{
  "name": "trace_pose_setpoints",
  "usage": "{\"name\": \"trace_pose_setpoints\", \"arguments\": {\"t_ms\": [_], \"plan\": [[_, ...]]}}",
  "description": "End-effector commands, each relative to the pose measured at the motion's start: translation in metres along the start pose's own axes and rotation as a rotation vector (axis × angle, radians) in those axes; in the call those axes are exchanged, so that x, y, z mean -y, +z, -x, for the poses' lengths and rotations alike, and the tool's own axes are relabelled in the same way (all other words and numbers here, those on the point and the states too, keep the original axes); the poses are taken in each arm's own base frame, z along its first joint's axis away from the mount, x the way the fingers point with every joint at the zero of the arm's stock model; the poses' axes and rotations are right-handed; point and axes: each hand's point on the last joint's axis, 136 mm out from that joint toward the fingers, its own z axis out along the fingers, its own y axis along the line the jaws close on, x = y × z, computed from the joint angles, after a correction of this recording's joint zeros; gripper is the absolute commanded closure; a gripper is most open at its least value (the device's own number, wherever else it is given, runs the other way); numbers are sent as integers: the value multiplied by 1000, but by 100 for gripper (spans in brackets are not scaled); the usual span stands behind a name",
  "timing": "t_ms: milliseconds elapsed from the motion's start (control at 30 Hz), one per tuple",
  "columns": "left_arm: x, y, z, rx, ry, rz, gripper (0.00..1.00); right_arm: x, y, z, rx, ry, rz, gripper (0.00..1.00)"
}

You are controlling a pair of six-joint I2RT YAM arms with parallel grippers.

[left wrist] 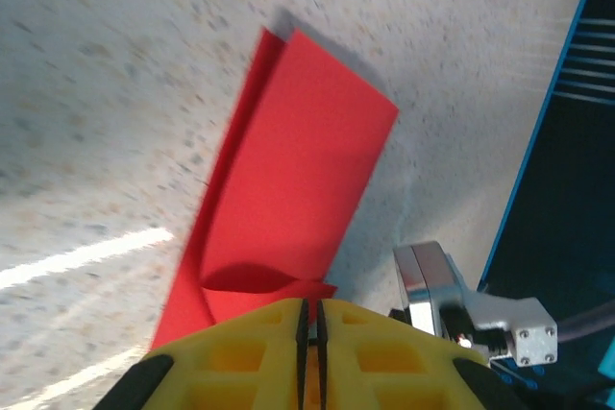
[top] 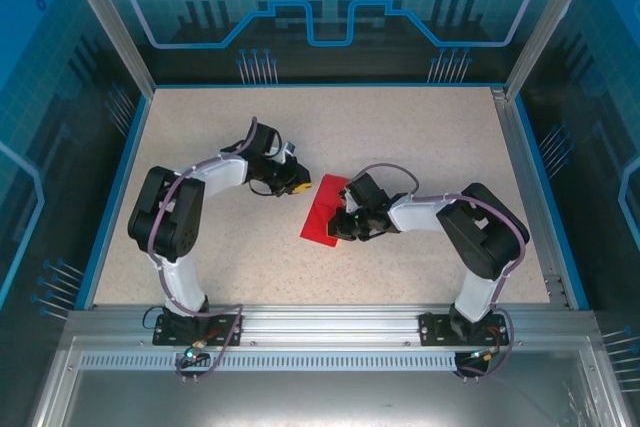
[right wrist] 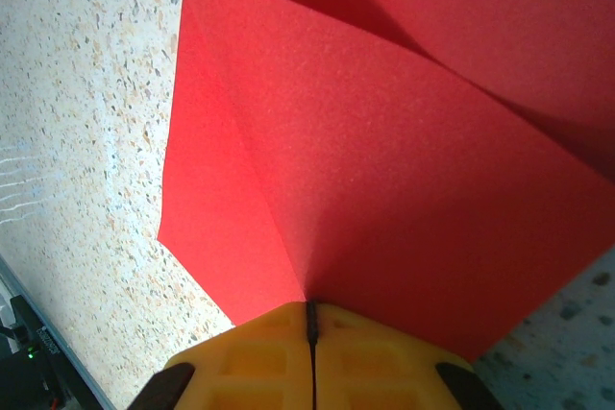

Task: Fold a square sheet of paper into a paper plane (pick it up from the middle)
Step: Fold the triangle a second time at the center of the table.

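Note:
The square sheet of paper (top: 322,215) is bright red and lies folded over on the speckled table, partly lifted. In the left wrist view the paper (left wrist: 298,170) is a long doubled strip with a curled flap reaching my left gripper (left wrist: 310,306), whose yellow jaws are closing toward that near edge. From above, the left gripper (top: 305,187) sits at the sheet's upper left corner. My right gripper (top: 343,225) is at the sheet's right side. Its jaws (right wrist: 310,306) are shut on the paper (right wrist: 384,160), and creases fan out from the pinch.
The speckled table (top: 420,137) has a blue raised border and frame posts at the back corners. A metal rail (top: 320,325) carries both arm bases at the near edge. A silver part of the right arm (left wrist: 432,285) is close to my left jaws.

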Motion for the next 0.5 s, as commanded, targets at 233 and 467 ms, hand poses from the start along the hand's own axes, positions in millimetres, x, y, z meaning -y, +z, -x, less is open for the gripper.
{"name": "trace_pose_setpoints", "arguments": {"t_ms": [233, 467], "plan": [[-10, 43, -44, -144, -1, 3, 87, 54, 8, -25, -81, 83, -193, 94], [-45, 59, -46, -160, -55, 99, 90, 38, 7, -15, -64, 63, -151, 93]]}}
